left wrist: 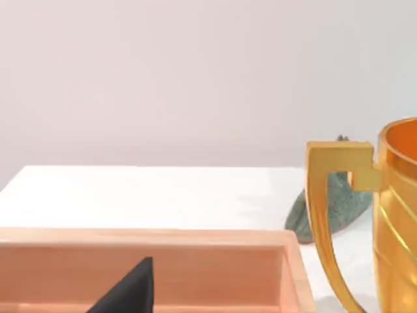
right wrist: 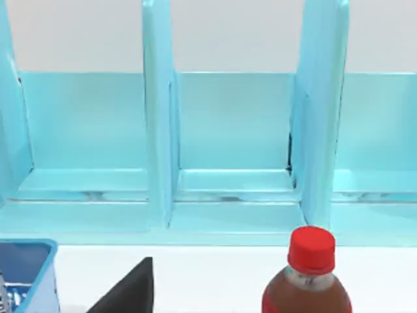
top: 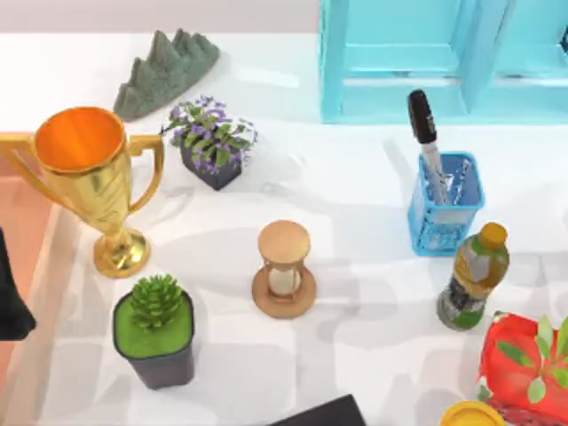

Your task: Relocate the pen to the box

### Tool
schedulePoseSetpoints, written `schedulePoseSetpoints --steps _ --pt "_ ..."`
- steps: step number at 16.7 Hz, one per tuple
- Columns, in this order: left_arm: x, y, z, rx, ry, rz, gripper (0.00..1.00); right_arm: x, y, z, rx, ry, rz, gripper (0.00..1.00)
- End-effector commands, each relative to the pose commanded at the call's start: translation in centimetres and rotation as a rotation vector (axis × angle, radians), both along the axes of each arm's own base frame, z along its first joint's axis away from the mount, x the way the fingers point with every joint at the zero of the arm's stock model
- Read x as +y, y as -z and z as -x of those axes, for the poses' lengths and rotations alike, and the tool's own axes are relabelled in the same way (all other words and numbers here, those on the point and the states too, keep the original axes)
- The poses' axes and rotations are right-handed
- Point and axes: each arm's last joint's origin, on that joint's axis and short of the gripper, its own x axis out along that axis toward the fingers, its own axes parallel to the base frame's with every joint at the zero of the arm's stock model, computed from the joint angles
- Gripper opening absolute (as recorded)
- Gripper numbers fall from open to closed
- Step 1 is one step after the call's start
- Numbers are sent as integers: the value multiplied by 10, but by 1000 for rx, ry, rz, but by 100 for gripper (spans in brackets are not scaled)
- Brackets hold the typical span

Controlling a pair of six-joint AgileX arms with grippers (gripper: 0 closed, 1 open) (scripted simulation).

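Note:
The pen (top: 424,133) stands upright in a small blue mesh basket (top: 445,211) at the right of the table, its black cap sticking out above the rim. The salmon-orange box (top: 19,232) lies at the table's left edge, and its pale rim (left wrist: 163,238) runs across the left wrist view. My left gripper (top: 11,306) hangs as a dark shape over the box, far from the pen; a dark part of it (left wrist: 130,292) shows in its wrist view. A dark part of my right gripper (right wrist: 130,290) faces the turquoise shelf, with the basket's corner (right wrist: 29,274) beside it.
A gold trophy (top: 89,182), a green rock (top: 164,71), a purple flower pot (top: 213,142), an hourglass (top: 284,271), a succulent pot (top: 155,333) and a yellow-capped bottle (top: 472,277) stand about. The turquoise shelf (top: 444,58) is behind the basket. A red-capped bottle (right wrist: 311,277) stands near the right gripper.

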Motion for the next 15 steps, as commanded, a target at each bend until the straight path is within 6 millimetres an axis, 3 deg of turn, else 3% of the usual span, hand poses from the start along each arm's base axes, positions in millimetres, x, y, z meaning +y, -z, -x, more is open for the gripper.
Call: schedulePoseSetpoints --steps 4,9,13,15 --pt "-1 -9 0 -21 2 15 100 0 0 0 0 0 0 100" --pt "-15 -70 -13 -136 88 137 100 0 0 0 0 0 0 100" --pt "-51 -122 -55 -164 249 282 100 0 0 0 0 0 0 100" --pt "-86 -130 -90 -112 341 347 100 0 0 0 0 0 0 100"
